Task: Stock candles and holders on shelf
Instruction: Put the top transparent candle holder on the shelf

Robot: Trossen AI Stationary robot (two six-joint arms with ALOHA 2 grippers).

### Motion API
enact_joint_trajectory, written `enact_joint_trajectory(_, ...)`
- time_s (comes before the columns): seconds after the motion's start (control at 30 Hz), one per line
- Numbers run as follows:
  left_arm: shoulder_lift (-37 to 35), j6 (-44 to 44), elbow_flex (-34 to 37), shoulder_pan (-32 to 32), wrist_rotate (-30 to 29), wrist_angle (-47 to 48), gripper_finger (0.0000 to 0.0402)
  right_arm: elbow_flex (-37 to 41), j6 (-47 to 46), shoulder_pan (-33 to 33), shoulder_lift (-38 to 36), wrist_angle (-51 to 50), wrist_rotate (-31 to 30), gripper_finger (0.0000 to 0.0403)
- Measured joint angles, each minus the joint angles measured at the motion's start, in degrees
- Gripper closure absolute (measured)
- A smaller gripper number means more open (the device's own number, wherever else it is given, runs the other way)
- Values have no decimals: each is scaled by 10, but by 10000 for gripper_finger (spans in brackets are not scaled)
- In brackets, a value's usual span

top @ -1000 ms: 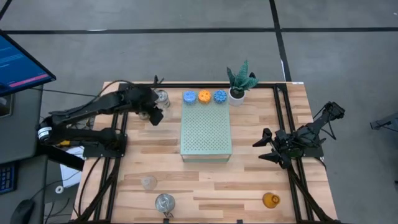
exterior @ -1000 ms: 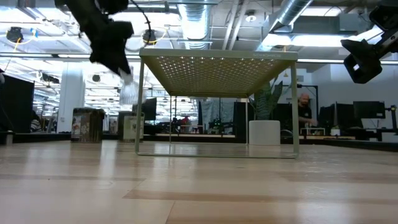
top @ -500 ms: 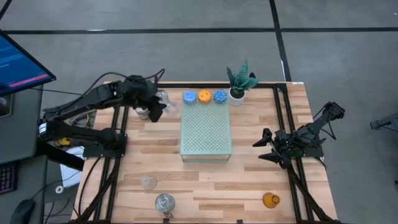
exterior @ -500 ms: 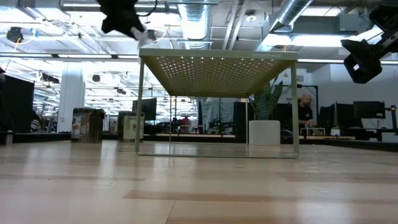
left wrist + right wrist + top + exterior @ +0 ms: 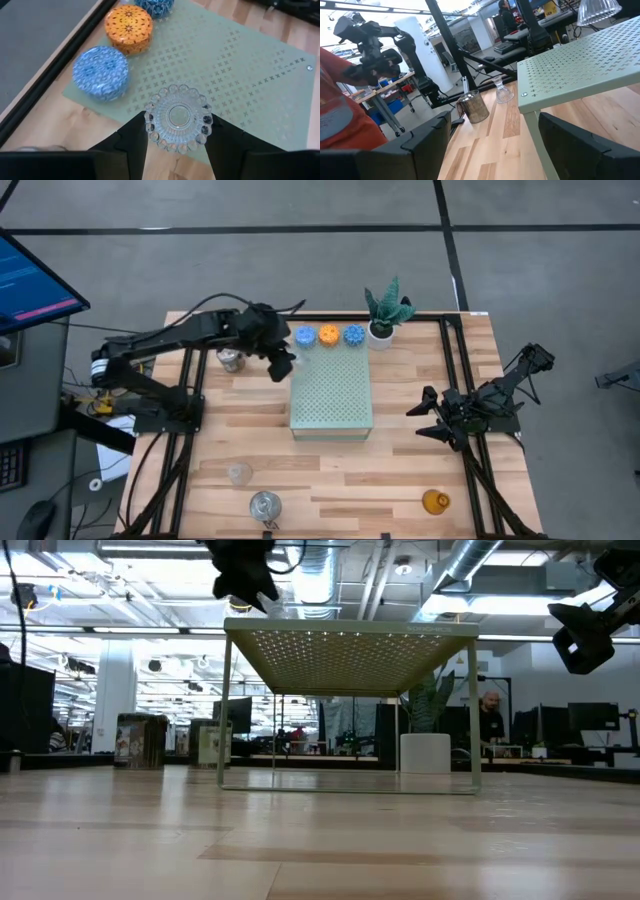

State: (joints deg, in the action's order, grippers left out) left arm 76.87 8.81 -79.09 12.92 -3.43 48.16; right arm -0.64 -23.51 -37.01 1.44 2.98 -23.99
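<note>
**Clear glass holder over the shelf edge — set it down flat and well in**

The clear glass holder (image 5: 178,117) is in the air right now, pinched between the left gripper (image 5: 281,361)'s jaws, which are clamped on its scalloped sides. It hangs just over the left edge of the shelf (image 5: 335,400), toward its far end, close to the corner where the candles sit. From the wrist view, the blue candle (image 5: 100,72) is just beside it, the orange candle (image 5: 129,28) a little further along, and a second blue one (image 5: 353,335) ends the row along the shelf's far edge.

The call here, as I read it: carry the glass further over the perforated top before lowering. Let go here and part of the base could land off the edge and tip. Keep it level, come straight down, and steer clear of that blue candle. Open the jaws only once the base is resting flat, then lift straight up so the fingers don't drag the rim.

Over on the right, the right gripper (image 5: 432,418) waits beside the shelf above the counter (image 5: 400,480), jaws apart and holding nothing. Still down on the counter: a silver tin (image 5: 232,358), another silver tin (image 5: 264,504), a clear cup (image 5: 239,472) and the amber cup (image 5: 435,501). The potted plant (image 5: 384,312) stands by the far corner.
</note>
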Motion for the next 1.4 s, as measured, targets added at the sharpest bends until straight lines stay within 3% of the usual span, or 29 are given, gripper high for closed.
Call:
enact_joint_trajectory(0.5,64,-26,-24,-6,-14,-10,238,0,0,0,0,0,0,111)
enact_joint_trajectory(1.4,63,-26,-23,-6,-28,-7,208,0,0,0,0,0,0,111)
